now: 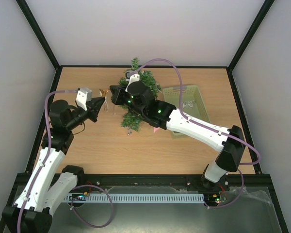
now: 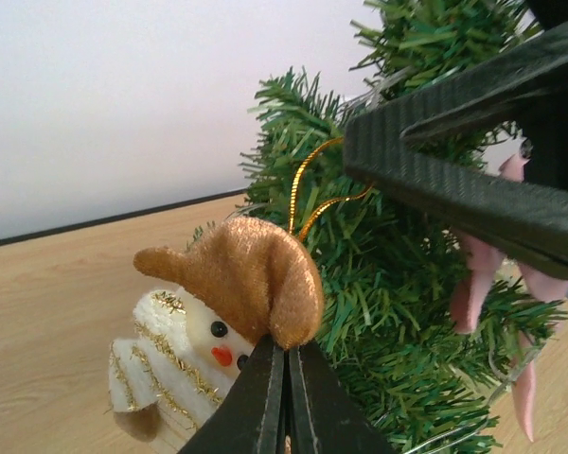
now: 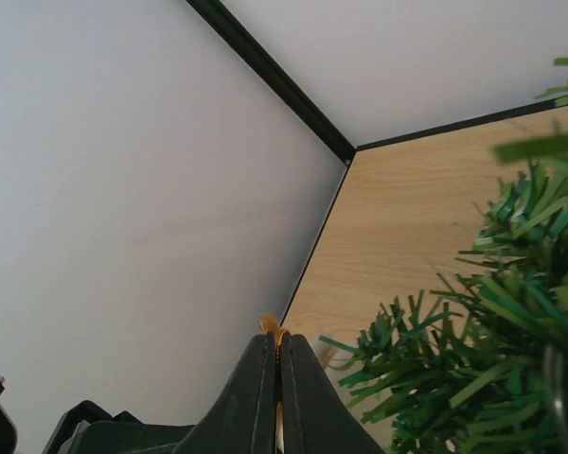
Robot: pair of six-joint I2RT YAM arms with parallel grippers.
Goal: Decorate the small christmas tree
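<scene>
Currently the snowman (image 2: 185,348) is not yet hung: left gripper (image 2: 286,357) clamps its hat (image 2: 246,274), right gripper (image 3: 278,348) pinches its gold cord (image 2: 308,182), both against the tree (image 1: 149,81) beside the basket (image 1: 190,104).

Looking down from above and behind the arm bases in top external. Sitting close behind left pincer (image 2: 286,397) and right pincer (image 3: 276,397) in wrist views, both catching the small christmas tree (image 2: 398,312) just beyond the tips.
</scene>
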